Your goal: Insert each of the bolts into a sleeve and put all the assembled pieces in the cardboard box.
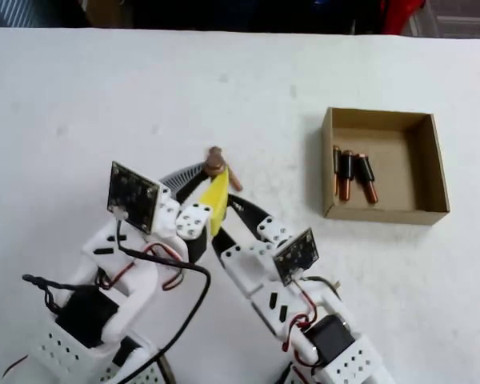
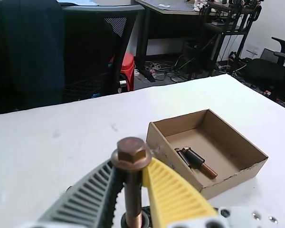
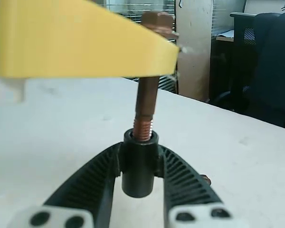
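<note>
To your left, the white surface (image 1: pixel 72 96) lies bare out to its far edge, leaving open room beyond and beside the arms. Near the middle, the left end effector (image 1: pixel 212 180) is clamped on a bolt (image 1: pixel 215 162). Its grey and yellow fingers (image 2: pixel 173 190) press the shank just under the flanged hexagonal head. The bolt stands upright, coppery brown, with its threaded end pointing down. Just beside it, the right end effector (image 3: pixel 138 159) has its black fingers closed tight around a short black sleeve (image 3: pixel 138 171), held upright, and the bolt's thread sits in the sleeve's open top. A stretch of bare surface separates both arms from the cardboard box (image 1: pixel 432 164) to your right, which sits mouth upward and well in from the far edge. Inside it, three assembled pieces (image 1: pixel 354 176) lie side by side in the half nearest the arms, each a copper bolt wearing a black sleeve.
</note>
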Controlling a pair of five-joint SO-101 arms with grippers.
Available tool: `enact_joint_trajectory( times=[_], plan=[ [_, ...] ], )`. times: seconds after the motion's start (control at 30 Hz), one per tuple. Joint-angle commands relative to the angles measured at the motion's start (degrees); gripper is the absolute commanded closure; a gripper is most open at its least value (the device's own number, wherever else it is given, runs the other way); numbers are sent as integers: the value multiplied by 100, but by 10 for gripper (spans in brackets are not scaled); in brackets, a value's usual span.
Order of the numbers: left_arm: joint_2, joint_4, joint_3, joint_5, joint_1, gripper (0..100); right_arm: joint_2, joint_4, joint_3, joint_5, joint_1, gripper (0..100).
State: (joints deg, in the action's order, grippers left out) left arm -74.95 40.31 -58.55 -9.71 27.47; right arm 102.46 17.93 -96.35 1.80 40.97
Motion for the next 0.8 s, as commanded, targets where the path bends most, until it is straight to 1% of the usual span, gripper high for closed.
enact_joint_trajectory(
  times=[0.0, 0.27, 0.53, 0.77],
  plan=[
    [-101, 35, -53, 44, -22, 976, 66, -22, -53, 53, -13, 981],
    [-101, 44, -378, 44, -31, 976, 66, -22, -53, 53, -13, 981],
    [-101, 598, -378, 44, -22, 976, 66, -22, -53, 53, -13, 981],
    [-101, 633, -378, 53, -22, 976, 66, -22, -53, 53, -13, 981]
  ],
)
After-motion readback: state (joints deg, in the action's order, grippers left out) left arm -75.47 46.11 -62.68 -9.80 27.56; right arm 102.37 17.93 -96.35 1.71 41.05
